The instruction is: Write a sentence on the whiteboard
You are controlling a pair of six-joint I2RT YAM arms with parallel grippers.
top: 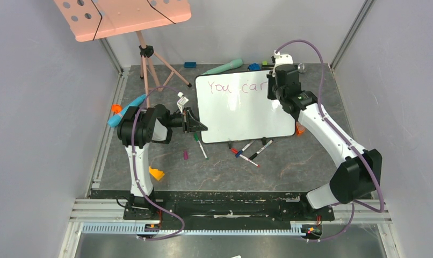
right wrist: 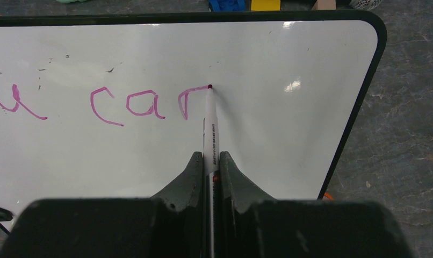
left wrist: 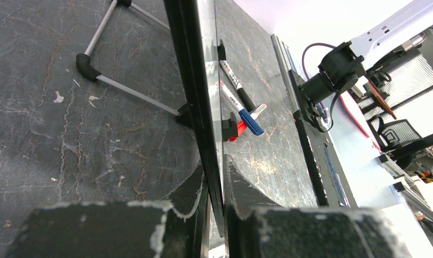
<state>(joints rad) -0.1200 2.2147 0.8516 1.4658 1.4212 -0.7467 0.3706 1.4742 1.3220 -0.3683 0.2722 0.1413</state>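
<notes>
Mid-word on the board

Top view: the board [top: 241,115] sat on the desk [top: 295,161], with pink words [top: 233,87] "You ca…" along its top. Left wrist: the left end effector [left wrist: 214,172] was clamped on the board's left edge. Right wrist: the right end effector [right wrist: 210,157] gripped a marker [right wrist: 209,121], its tip touching the board just after "ca".

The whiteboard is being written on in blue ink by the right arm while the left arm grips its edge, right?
Not quite: the ink is magenta, not blue, as the letters in the right wrist view show. The rest holds: the right gripper writes on the whiteboard with a marker while the left gripper grips its edge.
</notes>
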